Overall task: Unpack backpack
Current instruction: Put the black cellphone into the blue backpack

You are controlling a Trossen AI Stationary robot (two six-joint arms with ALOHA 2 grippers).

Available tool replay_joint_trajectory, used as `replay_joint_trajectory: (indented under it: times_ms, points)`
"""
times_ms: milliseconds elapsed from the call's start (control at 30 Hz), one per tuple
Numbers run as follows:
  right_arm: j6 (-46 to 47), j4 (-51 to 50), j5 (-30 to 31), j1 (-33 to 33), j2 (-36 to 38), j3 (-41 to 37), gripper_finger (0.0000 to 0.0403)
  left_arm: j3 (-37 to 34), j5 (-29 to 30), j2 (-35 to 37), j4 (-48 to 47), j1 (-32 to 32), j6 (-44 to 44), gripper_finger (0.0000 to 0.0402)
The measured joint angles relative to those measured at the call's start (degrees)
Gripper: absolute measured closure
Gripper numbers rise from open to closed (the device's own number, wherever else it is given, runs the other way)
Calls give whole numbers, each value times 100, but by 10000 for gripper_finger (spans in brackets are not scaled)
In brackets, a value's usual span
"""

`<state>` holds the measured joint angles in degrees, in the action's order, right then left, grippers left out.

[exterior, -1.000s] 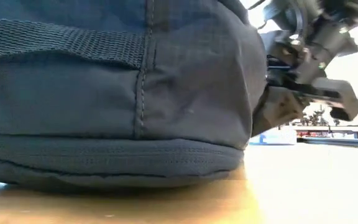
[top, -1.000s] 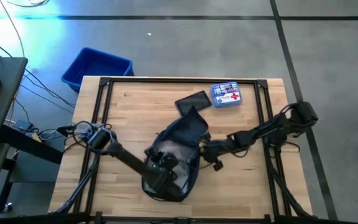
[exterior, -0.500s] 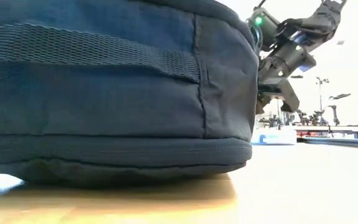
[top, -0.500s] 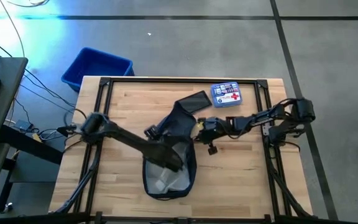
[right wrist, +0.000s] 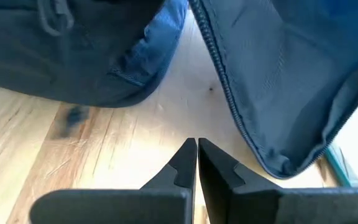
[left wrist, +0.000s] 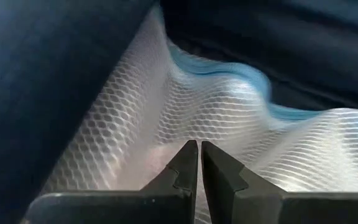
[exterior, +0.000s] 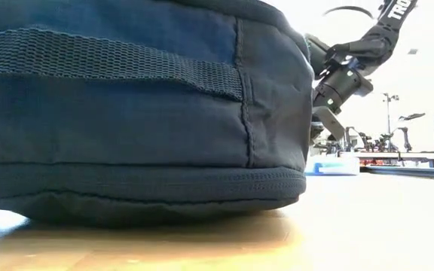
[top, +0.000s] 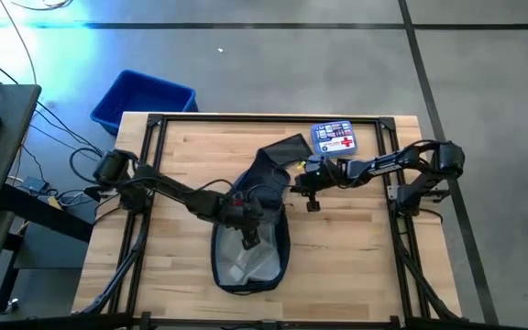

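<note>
A: The wooden table [top: 191, 156] stands on a grey concrete floor; the backpack [top: 257, 229] lies open at its middle.

B: Risk: the left gripper [left wrist: 199, 163], jaws together against the white mesh lining [left wrist: 216, 124] inside, may snag and drag the bag when lifted.

A: Pose?

B: The left arm reaches into the opening. The right gripper [right wrist: 197, 163], jaws together and empty, hovers beside the raised flap [top: 278, 163]. Farther off lies a first-aid kit [top: 334, 140].

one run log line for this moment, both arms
left end effector: shut, inside backpack at mesh lining | right end effector: shut, empty, by open flap
</note>
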<state>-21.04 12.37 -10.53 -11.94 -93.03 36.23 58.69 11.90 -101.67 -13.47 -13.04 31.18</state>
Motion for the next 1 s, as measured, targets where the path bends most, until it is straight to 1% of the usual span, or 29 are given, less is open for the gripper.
replay_joint_trajectory:
  times_ms: [167, 367, 467, 633, 733, 800, 833, 867, 933, 1000]
  points:
    - [2, 226, 1, 0, 0, -122, 403, -80, -94, -269, 128, 435, -192, 401]
    - [84, 267, 136, 2, 1, -127, 403, -52, 32, -412, -190, 966, -571, 401]
    - [153, 161, 469, 2, 162, -127, 403, -65, 292, -312, -488, 1122, -748, 401]
    - [147, -302, 1120, -100, 916, -127, 403, -97, 880, -36, -1196, 1154, -828, 401]
    - [411, -538, 1632, -334, 1368, -126, 402, -104, 1220, 110, -1669, 1122, -647, 401]
    - [730, -680, 1778, -628, 1523, -124, 403, -106, 1501, 214, -2088, 1095, -478, 401]
    - [902, -702, 1704, -806, 1546, -124, 402, -106, 1603, 243, -2250, 1078, -415, 401]
    - [1025, -704, 1501, -982, 1542, -124, 403, -106, 1683, 283, -2385, 1057, -366, 401]
    - [1064, -435, 887, -1284, 1446, -124, 402, -106, 1802, 361, -2609, 1000, -283, 401]
    - [1100, -133, 446, -1488, 1275, -122, 402, -105, 1998, 482, -2812, 907, -189, 401]
